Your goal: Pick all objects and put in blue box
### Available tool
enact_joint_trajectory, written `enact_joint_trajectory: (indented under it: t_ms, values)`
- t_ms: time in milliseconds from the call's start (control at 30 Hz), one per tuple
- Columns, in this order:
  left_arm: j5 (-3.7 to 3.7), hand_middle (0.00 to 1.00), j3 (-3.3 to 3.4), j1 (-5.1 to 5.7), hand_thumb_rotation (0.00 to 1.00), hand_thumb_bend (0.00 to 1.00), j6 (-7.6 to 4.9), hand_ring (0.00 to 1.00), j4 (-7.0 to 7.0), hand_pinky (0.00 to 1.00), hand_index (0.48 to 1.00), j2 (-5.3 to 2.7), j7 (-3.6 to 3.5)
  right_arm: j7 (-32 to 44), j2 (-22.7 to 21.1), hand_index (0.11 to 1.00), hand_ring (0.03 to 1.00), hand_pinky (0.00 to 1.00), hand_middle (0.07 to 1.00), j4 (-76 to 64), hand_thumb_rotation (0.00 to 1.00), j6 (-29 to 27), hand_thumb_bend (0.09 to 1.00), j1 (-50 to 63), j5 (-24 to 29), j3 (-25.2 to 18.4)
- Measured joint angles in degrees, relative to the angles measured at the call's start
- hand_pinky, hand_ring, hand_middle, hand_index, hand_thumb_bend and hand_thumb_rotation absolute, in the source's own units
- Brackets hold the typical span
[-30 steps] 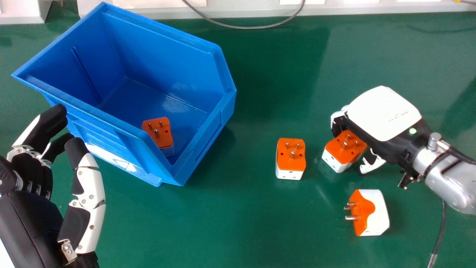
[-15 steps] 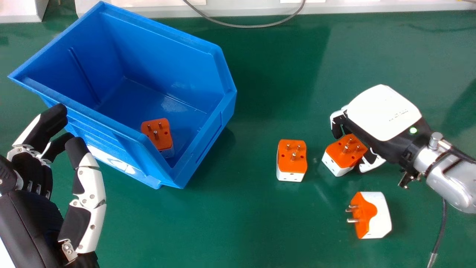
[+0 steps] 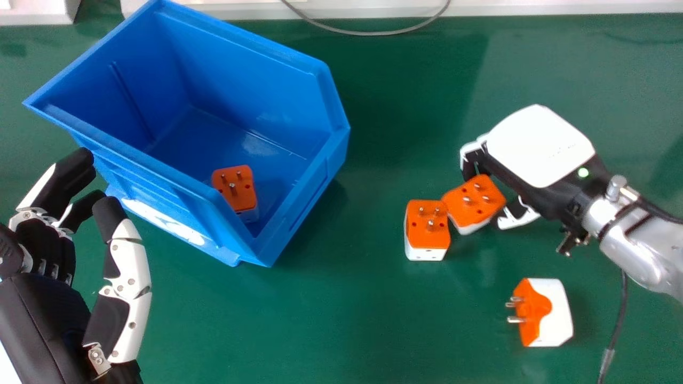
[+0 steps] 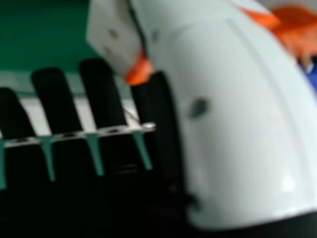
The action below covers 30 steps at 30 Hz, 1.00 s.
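Note:
My right hand is at the right in the head view, palm down, with fingers and thumb round an orange and white plug adapter. That adapter sits close against a second adapter standing pins up. Nearer the front, a third adapter lies on its side, pins to the left. One more adapter is inside the blue box. In the right hand view, the thumb of my right hand partly covers the gripped adapter. My left hand stays open and empty at the left.
The green table carries everything. A grey cable loops at the far edge in front of white equipment. Another cable hangs by the right forearm. The left fingers are close to the box's near wall.
My right hand has moved left with the adapter between its fingers and thumb, closing the gap to the standing adapter. The whole head view has shifted slightly. The left hand has kept still.

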Motion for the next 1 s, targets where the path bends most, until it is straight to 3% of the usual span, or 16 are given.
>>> enact_joint_trajectory:
  t_ms: [400,1000]
  values:
    - [-0.09,0.72,0.04,-0.42,0.00,0.24,-0.02,0.73,0.03,0.68,0.738,0.00,-0.09,7.69,-4.33,0.520,0.430,0.34,0.494,-15.52,0.00,3.55,0.498,5.75,2.98,-8.40]
    - [-0.05,0.72,0.13,-0.90,0.00,0.24,-0.01,0.74,0.05,0.68,0.738,-0.02,-0.06,10.71,-4.29,0.522,0.435,0.34,0.504,-19.61,0.00,4.43,0.498,7.38,2.97,-10.73]
